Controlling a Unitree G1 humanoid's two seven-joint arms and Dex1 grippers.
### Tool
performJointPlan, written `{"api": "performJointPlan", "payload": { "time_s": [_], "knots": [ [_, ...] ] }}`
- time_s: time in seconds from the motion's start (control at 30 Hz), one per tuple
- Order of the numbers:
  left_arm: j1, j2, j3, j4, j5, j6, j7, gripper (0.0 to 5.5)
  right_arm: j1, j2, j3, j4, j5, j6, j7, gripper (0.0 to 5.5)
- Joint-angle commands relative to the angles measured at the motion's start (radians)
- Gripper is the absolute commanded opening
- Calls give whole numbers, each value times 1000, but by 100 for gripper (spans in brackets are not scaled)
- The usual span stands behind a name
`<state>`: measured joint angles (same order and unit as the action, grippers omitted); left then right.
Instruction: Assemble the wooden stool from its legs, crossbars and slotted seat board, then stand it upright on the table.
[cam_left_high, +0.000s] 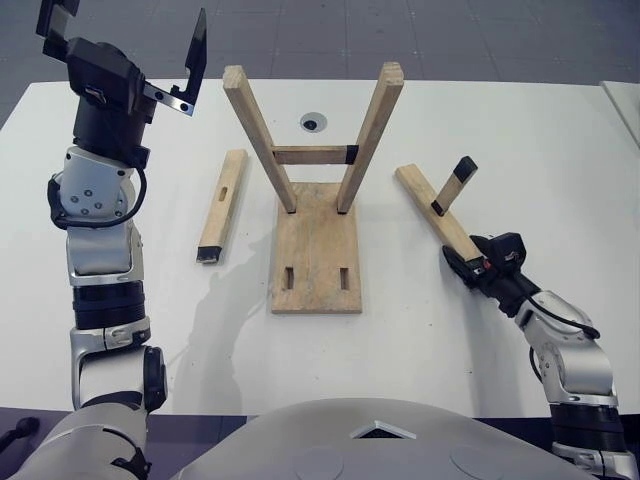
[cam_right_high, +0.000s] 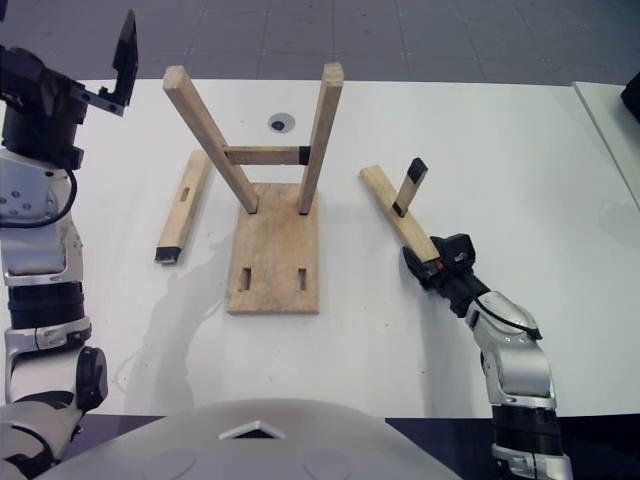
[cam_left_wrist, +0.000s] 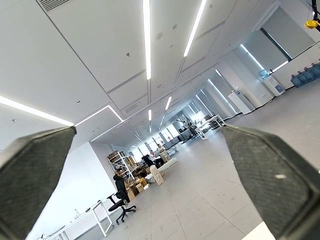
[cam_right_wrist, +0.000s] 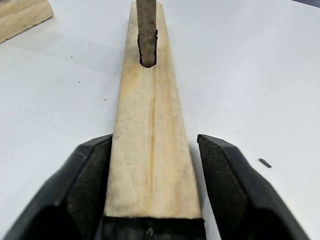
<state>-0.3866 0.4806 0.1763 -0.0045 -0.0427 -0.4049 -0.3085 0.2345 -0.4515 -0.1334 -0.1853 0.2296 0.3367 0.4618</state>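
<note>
The slotted seat board (cam_left_high: 316, 250) lies flat mid-table. Two legs (cam_left_high: 258, 135) (cam_left_high: 370, 135) stand slanted in its far slots, joined by a crossbar (cam_left_high: 312, 155). Its two near slots are empty. A loose leg (cam_left_high: 222, 205) lies to the board's left. Another leg (cam_left_high: 430, 208) lies to the right with a short crossbar (cam_left_high: 453, 187) sticking up from it. My right gripper (cam_left_high: 467, 262) is open around this leg's near end, its fingers (cam_right_wrist: 95, 175) on either side of it. My left gripper (cam_left_high: 130, 30) is open and empty, held high over the far left of the table.
A round hole (cam_left_high: 313, 122) sits in the white table (cam_left_high: 520, 130) behind the standing legs. A second table edge (cam_left_high: 625, 100) shows at the far right. Bare tabletop surrounds the parts on both sides and in front.
</note>
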Motion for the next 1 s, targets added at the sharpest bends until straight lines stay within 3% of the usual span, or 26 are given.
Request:
{"api": "performJointPlan", "payload": {
  "time_s": [0.03, 0.3, 0.47, 0.57, 0.73, 1.0],
  "knots": [
    [-14, 1, -4, 12, -6, -2, -8, 540, -21, 27, 20, 7, -3, 19, -16, 219],
    [-42, -8, 0, -1, -25, 15, 2, 540, -122, 55, -14, -36, 16, 27, -72, 202],
    [-119, -50, 41, -128, -194, 331, 72, 540, -300, 51, -137, -181, 163, 158, -138, 202],
    [-173, -85, 75, -218, -418, 581, 123, 540, -418, 35, -191, -257, 292, 265, -157, 202],
    [-189, -156, 154, -303, -1017, 937, 242, 540, -609, 12, -269, -323, 584, 424, -185, 202],
    [-48, -107, 104, -385, -1621, 1149, 334, 540, -736, 11, -270, -277, 945, 543, -182, 202]
  ]
}}
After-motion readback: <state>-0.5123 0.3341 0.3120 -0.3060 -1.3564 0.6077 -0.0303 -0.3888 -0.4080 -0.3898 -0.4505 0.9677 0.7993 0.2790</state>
